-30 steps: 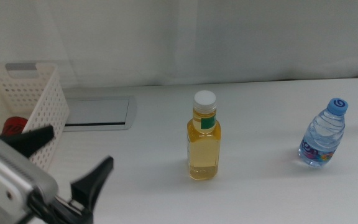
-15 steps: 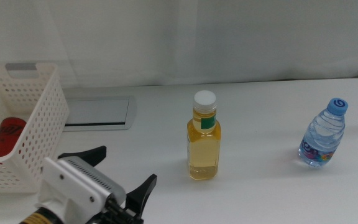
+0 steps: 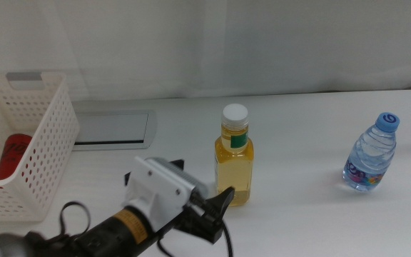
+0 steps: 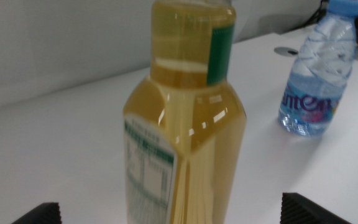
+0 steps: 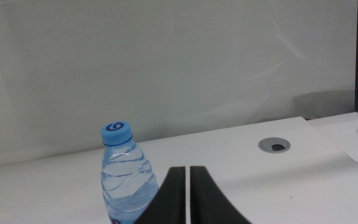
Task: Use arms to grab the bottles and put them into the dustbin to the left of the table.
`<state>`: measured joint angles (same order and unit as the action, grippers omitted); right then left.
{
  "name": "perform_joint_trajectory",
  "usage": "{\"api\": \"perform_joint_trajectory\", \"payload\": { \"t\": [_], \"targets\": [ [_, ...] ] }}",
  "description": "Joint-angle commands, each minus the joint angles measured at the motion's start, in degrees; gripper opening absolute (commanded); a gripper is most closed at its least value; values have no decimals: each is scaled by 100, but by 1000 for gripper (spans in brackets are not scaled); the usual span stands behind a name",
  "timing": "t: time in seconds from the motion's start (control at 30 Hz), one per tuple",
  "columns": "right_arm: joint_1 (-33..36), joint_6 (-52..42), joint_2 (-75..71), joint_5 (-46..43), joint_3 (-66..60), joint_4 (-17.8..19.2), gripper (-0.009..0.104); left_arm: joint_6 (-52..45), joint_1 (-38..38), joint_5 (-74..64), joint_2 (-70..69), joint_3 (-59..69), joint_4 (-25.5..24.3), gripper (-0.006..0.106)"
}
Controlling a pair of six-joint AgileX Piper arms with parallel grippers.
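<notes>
Our left claw (image 3: pixel 204 191), spread wide, sits at eight o'clock of the yellow bottle (image 3: pixel 234 165) mid-table (image 3: pixel 298 128); the right claw (image 5: pixel 188 193), pressed together, faces the water bottle (image 5: pixel 124 174).

Middle cam sits high, looks forward and down over the table (image 3: pixel 298 221); yellow bottle (image 3: pixel 234 160) centre frame, basket (image 3: pixel 45 135) at left edge. Left wrist cam is low, very near that yellow bottle (image 4: pixel 185 143), which fills mid-frame. Right wrist cam is low too, facing the back wall. All three share the water bottle (image 3: pixel 371 153) (image 4: pixel 316 78) (image 5: pixel 126 180).
</notes>
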<state>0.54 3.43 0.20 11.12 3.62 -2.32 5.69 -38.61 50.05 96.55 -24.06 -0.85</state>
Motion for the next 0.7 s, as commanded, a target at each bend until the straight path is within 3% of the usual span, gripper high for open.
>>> {"api": "perform_joint_trajectory", "payload": {
  "t": [0.0, 0.17, 0.67],
  "targets": [
    [3, -44, -134, -30, -32, 19, -3, 125, -24, 68, 228, -283, -45, 93],
    [3, -44, -134, -30, -32, 19, -3, 353, -24, -175, 622, -813, -490, 93],
    [3, -44, -134, -30, -32, 19, -3, 1060, -24, -600, 1633, -1971, -477, 93]
  ]
}}
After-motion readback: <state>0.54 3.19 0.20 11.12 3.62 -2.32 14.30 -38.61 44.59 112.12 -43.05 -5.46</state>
